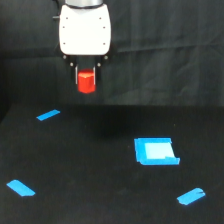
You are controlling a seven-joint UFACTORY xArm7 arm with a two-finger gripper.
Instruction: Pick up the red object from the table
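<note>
Red object (pixel 86 81) clamped in end effector (pixel 86 80), high above desk (pixel 100 200), far left of blue square patch (pixel 155 151). Probably light, rigid, smooth-faced; best pinched across opposite flat sides, mid-height, to avoid slipping.

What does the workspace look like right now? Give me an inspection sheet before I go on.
Surface: black table, matte, flat.
Job's things: red object held between the tool's fingers, lifted clear above the table.
Clutter: blue square patch toward the exterior view's right; three blue tape strips, one far on the view's left, one near on the left, one near on the right.
Grippers: tool shut on the red object, under a white arm housing.
Cables: a dark one beside the arm, at the view's top left.
Surroundings: dark backdrop, nothing else seen.
</note>
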